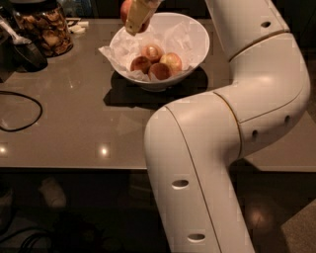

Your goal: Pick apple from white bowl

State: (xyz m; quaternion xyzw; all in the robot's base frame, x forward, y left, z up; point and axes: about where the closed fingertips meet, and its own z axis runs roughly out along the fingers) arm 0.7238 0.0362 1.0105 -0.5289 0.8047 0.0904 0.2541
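The white bowl (195, 42) stands on the grey table at the back centre, lined with crumpled white paper. Four smaller red-yellow apples (153, 62) lie in it. My gripper (134, 22) hangs at the top edge of the view, above the bowl's left rim. It is shut on the apple (125, 10), a larger red-orange one, held clear above the bowl. Most of the apple is hidden behind the pale finger (138, 16) and cut off by the frame's top.
A glass jar of brown snacks (44, 32) stands at the back left, beside a dark object (19, 52). A black cable (24, 113) loops on the table's left. My large white arm (232, 138) fills the right and front. The table's front edge (74, 168) runs across.
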